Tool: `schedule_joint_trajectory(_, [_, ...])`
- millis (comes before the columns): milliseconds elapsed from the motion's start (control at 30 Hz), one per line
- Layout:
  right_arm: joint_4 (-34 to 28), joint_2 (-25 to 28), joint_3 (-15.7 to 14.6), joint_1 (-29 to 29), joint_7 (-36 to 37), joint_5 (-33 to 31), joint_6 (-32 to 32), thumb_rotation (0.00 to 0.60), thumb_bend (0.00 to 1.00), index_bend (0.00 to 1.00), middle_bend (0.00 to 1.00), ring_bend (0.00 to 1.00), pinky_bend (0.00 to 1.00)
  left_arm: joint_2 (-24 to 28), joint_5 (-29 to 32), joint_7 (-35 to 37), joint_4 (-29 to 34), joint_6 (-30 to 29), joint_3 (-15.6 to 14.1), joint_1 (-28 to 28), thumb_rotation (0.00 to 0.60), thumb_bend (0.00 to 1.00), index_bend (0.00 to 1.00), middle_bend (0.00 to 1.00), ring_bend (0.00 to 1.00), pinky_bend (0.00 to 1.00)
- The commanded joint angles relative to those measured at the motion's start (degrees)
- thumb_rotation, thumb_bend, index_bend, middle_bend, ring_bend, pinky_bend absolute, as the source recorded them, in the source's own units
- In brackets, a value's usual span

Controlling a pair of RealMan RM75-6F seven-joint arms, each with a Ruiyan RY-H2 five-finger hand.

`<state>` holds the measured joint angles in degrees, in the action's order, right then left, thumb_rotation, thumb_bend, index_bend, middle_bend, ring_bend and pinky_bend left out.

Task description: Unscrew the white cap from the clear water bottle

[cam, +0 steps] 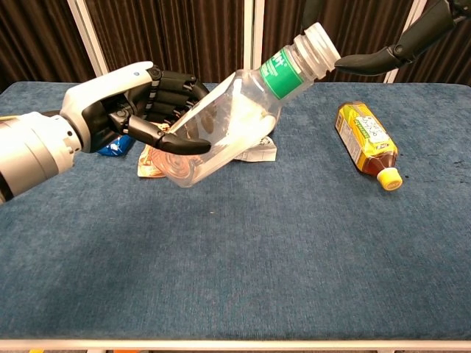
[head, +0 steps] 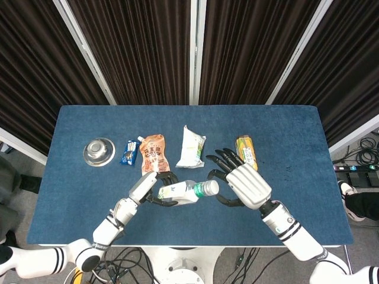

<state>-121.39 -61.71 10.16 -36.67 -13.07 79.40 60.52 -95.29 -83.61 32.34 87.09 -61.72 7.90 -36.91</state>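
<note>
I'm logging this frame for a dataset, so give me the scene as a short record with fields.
held item: clear water bottle, tilted, off the table
cap: white cap on the bottle
left hand: left hand grips the bottle's body
right hand: right hand fingers spread beside the cap, holding nothing
contact with cap: cannot tell
on table: metal bowl, blue packet, orange pouch, white packet, amber bottle lying on its side
surface: blue table
</note>
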Motion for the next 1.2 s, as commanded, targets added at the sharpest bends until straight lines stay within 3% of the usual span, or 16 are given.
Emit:
schedule_joint_trajectory(33, [0.14,-0.03,0.06,-0.10,0.10,-0.19,-0.10,0.600,0.22,0.41,0.11,0.00,0.00,-0.06,-0.04,-0.02,-0.04,-0.07,-0.12,0.06,0.600,0.21,0.67,0.58,0.50,0.55])
schedule_joint_trajectory(533, [0.44,-0.40,0.22,-0.17,0.31,0.38,0.65,0.600,0.33,0.53,0.15,0.00,0.00,0.09,0.04,0.54,-0.22,-0.09,-0.41,0.28,0.600,0.21,0.67,0.58,0.50,0.55])
schedule_joint_trajectory(867, [-0.14,2.54,0.50,1.63,2.73,1.19,2.95,0.600,0.34,0.54,0.15,0.00,0.00,1.61,0.04,0.18,-1.29,-1.41,-1.02,1.61,0.600,0.21,0.67,0.58,0.50,0.55])
schedule_joint_trajectory(1000, [0.55,4.76,0.71,2.11,3.66,-1.80,2.19,0.600,0.34,0.54,0.15,0.00,0.00,3.45,0.75,-3.63,-3.28,-1.82,-1.78,2.67,0.600,0.21,0.67,0.58,0.50,0.53])
schedule_joint_trajectory(1200, [2.11,6.29,-0.21,2.25,3.44,-5.24,-0.24,0.600,0.34,0.54,0.15,0.00,0.00,7.17,5.99,-16.53,-6.14,1.97,-3.24,3.52,0.600,0.21,0.67,0.57,0.49,0.49])
